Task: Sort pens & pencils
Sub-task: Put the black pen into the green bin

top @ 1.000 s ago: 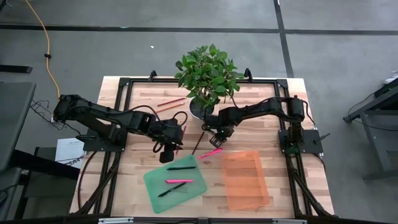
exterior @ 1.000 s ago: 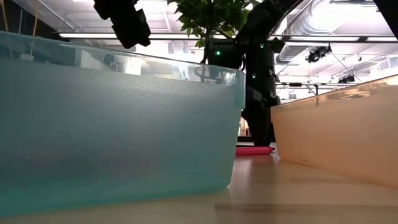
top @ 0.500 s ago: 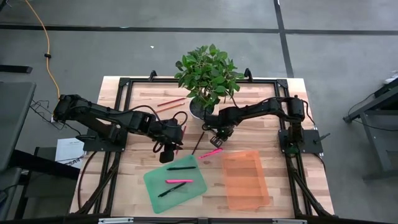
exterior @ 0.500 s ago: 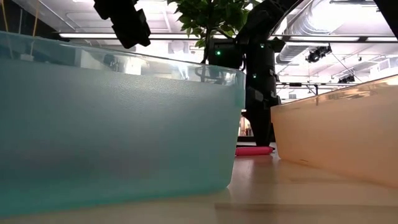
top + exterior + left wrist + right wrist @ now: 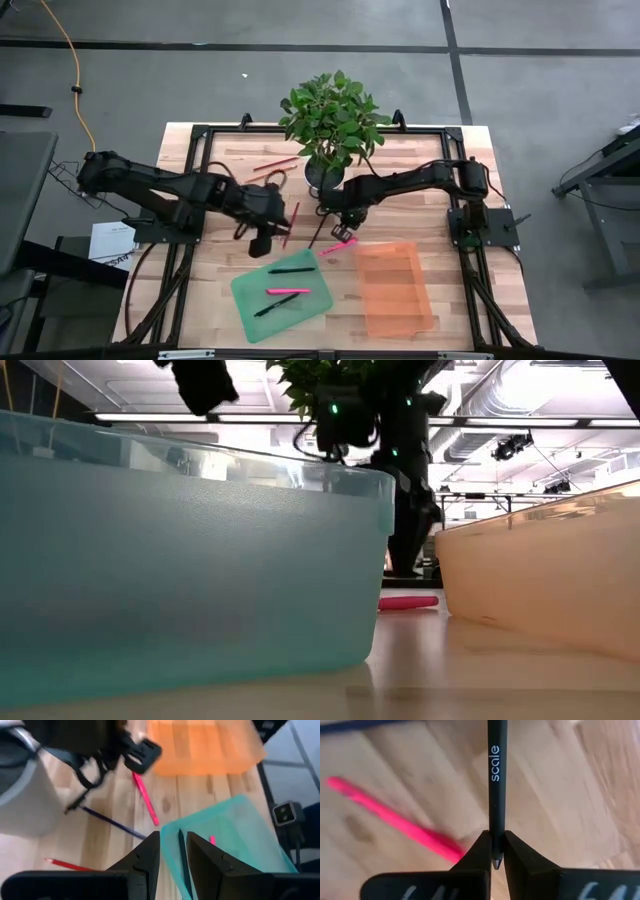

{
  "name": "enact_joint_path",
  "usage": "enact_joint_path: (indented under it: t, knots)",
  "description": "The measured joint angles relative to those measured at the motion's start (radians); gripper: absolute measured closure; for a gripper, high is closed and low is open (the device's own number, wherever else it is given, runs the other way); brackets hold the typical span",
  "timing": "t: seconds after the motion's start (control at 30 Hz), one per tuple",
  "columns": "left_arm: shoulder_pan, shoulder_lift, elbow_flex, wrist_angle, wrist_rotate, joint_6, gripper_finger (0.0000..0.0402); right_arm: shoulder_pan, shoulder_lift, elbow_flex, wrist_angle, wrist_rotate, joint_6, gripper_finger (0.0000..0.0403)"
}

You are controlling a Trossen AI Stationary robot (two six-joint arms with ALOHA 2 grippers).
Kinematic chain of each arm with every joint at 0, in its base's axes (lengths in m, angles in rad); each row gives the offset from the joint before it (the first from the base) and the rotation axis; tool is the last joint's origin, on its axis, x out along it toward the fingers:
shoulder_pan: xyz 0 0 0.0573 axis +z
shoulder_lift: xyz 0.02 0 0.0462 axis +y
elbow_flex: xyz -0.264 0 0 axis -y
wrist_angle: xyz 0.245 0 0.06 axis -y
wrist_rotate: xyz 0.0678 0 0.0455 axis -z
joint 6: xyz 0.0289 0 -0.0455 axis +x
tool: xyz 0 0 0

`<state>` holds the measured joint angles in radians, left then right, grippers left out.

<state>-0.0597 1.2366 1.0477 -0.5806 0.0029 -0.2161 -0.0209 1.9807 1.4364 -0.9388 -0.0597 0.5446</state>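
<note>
Right gripper point(image 5: 496, 851) is clamped on a black pen point(image 5: 495, 780) printed with the word "scale". The right wrist view shows the fingers pinched together on one tip of it, the rest of the barrel sticking straight out ahead. Such an end grip probably lets the pen swing. In the high view this gripper point(image 5: 338, 213) sits near the middle of the table point(image 5: 215, 255), just in front of the potted plant point(image 5: 333, 120).

A pink pen point(image 5: 338, 245) lies loose on the table below that gripper, just beside the far left corner of the orange tray point(image 5: 395, 290). It also shows in the low view point(image 5: 408, 601), flat on the wood between the two trays. A thin dark pencil point(image 5: 318, 233) lies just left of it.

The green tray point(image 5: 250, 300) near the front edge holds two black pens and one pink one, so it is evidently the pen bin. The held pen likely belongs there. The orange tray holds nothing visible and is presumably for pencils.

Left gripper point(image 5: 262, 237) hovers left of centre, just behind the green tray, beside a red pencil point(image 5: 291, 222). Its fingers stand narrowly apart with nothing between them in the left wrist view point(image 5: 172, 857).

Two more red-orange pencils point(image 5: 272, 165) lie toward the far edge, left of the plant, unsorted.
</note>
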Motion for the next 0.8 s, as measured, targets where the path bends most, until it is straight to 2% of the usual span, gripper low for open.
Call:
enact_joint_path:
  t: [0.3,0.43,0.63,0.8]
  knots:
    - [0.0,-0.192,0.0,-0.07,-0.093,0.0,0.0316,0.077,-0.001,0.092,-0.055,0.003,0.007,0.0397]
    - [0.0,-0.246,0.0,-0.097,-0.102,-0.015,0.0316,0.119,-0.003,0.152,-0.07,0.008,0.023,0.0398]
    - [0.0,-0.29,0.0,-0.107,-0.101,-0.02,0.0316,0.186,-0.004,0.275,-0.138,0.095,0.043,0.0398]
    - [0.0,-0.313,0.0,-0.11,-0.102,-0.016,0.0316,0.231,-0.004,0.359,-0.251,0.21,0.074,0.0398]
